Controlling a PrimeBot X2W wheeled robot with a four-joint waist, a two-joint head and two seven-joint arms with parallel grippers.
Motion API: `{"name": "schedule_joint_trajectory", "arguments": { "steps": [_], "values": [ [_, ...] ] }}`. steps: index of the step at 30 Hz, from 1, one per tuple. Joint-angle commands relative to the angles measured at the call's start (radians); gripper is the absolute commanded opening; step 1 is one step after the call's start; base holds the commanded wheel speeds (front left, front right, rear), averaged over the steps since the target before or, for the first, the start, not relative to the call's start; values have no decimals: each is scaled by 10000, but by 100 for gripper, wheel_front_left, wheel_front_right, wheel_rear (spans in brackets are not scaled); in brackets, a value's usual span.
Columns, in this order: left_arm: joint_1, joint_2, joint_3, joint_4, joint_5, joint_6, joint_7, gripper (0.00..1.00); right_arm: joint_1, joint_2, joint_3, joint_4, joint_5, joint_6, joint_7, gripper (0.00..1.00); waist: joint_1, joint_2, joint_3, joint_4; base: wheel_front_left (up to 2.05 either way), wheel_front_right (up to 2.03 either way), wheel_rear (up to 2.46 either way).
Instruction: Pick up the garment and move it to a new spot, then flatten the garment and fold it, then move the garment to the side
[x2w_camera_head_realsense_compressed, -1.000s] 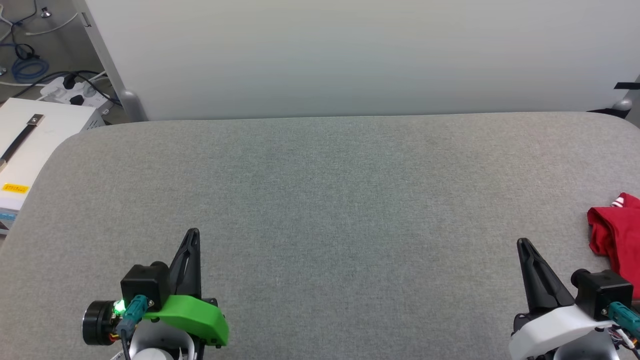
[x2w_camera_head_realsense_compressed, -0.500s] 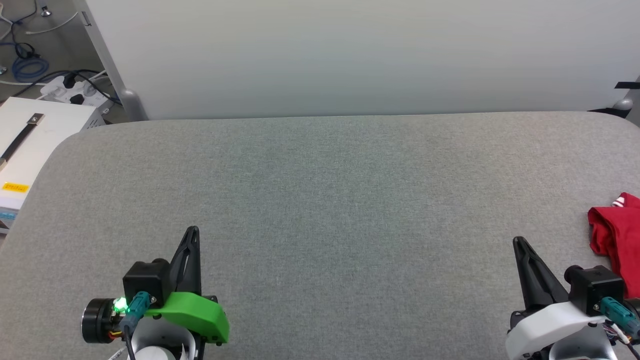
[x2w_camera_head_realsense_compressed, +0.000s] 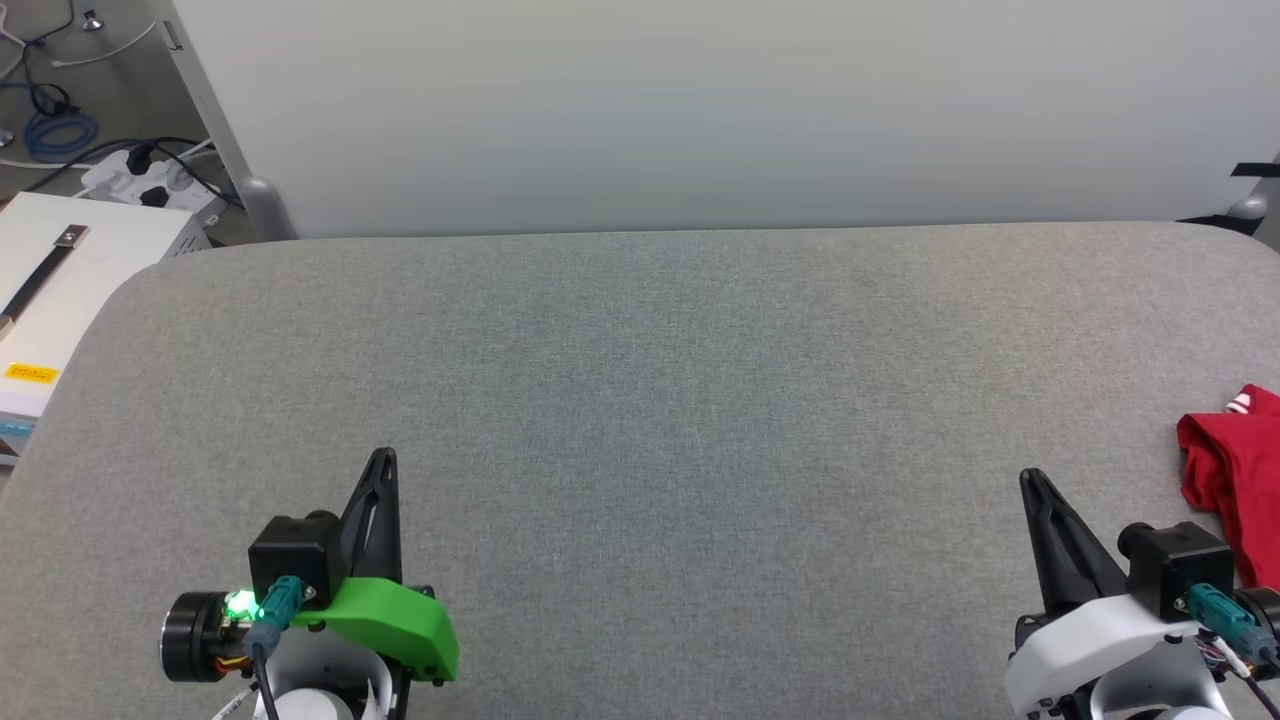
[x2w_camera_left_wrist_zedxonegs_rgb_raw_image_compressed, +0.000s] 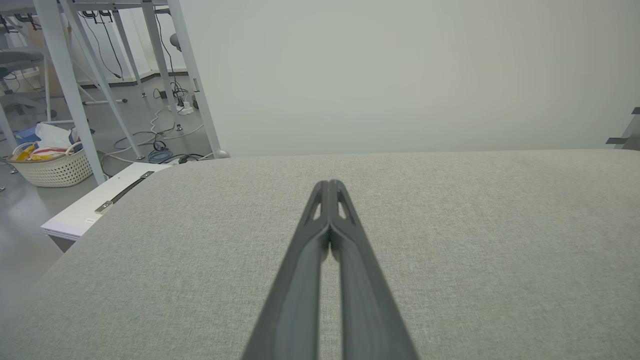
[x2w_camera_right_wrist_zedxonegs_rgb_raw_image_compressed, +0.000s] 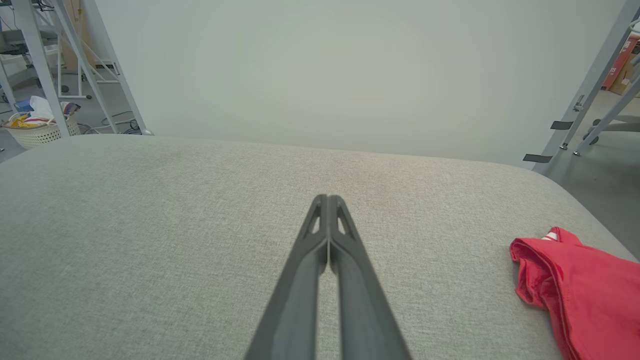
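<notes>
The left hand (x2w_camera_head_realsense_compressed: 383, 458) and right hand (x2w_camera_head_realsense_compressed: 1027, 477) are closed, empty; the garment (x2w_camera_head_realsense_compressed: 1232, 488) lies near the right.

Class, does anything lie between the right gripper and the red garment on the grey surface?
Nothing visible does. Bare grey surface separates the shut right gripper from the garment, which lies bunched to its right.

At your far right, the garment (x2w_camera_head_realsense_compressed: 1237, 478) lies crumpled in a red heap on the grey worktop (x2w_camera_head_realsense_compressed: 640, 400), close to its right edge and cut off by the frame. You can see its left hem rolled into soft folds. A scrap of red-and-white striped trim peeks out at the far corner.
</notes>
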Motion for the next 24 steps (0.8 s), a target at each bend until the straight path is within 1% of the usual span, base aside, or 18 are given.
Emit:
{"name": "schedule_joint_trajectory", "arguments": {
  "steps": [1,24],
  "values": [
    [82,-123,115,-69,156,-104,75,0,-198,37,12,78,-125,-3,33,0,0,-1,2,1,0,0,0],
    [103,-652,693,-249,990,-418,536,0,-531,123,26,481,-533,-5,88,0,0,-1,33,16,0,0,0]
  ]
}}
